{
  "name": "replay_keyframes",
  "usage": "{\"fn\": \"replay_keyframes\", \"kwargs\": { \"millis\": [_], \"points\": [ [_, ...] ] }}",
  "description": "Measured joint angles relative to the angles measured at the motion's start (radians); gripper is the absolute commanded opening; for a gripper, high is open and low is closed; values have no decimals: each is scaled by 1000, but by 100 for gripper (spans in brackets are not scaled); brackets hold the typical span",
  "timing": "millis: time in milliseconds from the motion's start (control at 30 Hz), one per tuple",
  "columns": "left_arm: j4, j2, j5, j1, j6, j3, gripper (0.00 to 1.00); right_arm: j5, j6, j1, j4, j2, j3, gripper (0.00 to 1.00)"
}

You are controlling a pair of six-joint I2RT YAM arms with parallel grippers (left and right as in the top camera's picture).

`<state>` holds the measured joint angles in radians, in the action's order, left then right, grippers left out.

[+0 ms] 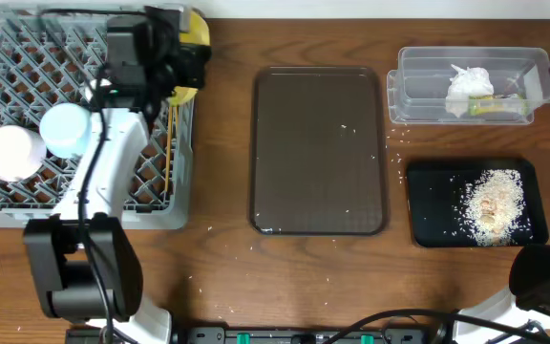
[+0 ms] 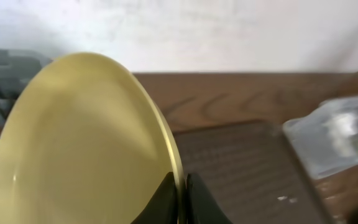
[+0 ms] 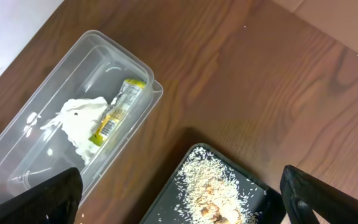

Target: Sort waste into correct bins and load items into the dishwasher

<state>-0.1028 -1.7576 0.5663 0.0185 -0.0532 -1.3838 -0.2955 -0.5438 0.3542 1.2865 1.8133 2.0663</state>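
Observation:
My left gripper [image 1: 185,63] [image 2: 182,182] is shut on the rim of the pale yellow plate [image 2: 79,143] [image 1: 197,29]. It holds the plate on edge over the back right corner of the grey dishwasher rack [image 1: 27,57]. In the rack sit a white cup [image 1: 11,153], a light blue bowl [image 1: 65,129] and the chopsticks [image 1: 170,143]. The clear tub [image 1: 418,67] [image 3: 55,93] holds the tissue [image 1: 469,84] [image 3: 79,121] and the wrapper [image 1: 497,108] [image 3: 118,111]. Rice scraps [image 1: 491,203] [image 3: 213,186] lie in the black tray [image 1: 433,205]. My right gripper [image 3: 182,193] hangs open to the right of the clear tub.
A dark brown serving tray [image 1: 318,153] lies in the middle of the table with a few grains on it. Stray grains dot the wood around the trays. The left arm [image 1: 103,182] reaches across the rack's front. A wall stands behind the table.

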Motion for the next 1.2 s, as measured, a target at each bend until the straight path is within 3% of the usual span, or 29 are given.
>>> {"fn": "replay_keyframes", "kwargs": {
  "millis": [167, 233, 267, 300, 400, 500, 767, 933, 1100, 1200],
  "points": [
    [60, 0, 121, 71, -121, 0, 8, 0, 0, 0, 0, 0, 0, 99],
    [62, 0, 142, 101, -161, 0, 17, 0, 0, 0, 0, 0, 0, 99],
    [61, 0, 149, 116, -177, 0, 31, 0, 0, 0, 0, 0, 0, 99],
    [59, 0, 154, 130, -192, 0, 38, 0, 0, 0, 0, 0, 0, 99],
    [55, 0, 167, 171, -214, 0, 43, 0, 0, 0, 0, 0, 0, 99],
    [46, 0, 170, 205, -226, 0, 55, 0, 0, 0, 0, 0, 0, 99],
    [24, 5, 207, 271, -265, 0, 58, 0, 0, 0, 0, 0, 0, 99],
    [-74, 82, 225, 330, -267, 0, 61, 0, 0, 0, 0, 0, 0, 99],
    [-266, 256, 240, 433, -264, -4, 62, 0, 0, 0, 0, 0, 0, 99],
    [-467, 353, 242, 513, -256, -12, 61, 0, 0, 0, 0, 0, 0, 99]
  ]
}}
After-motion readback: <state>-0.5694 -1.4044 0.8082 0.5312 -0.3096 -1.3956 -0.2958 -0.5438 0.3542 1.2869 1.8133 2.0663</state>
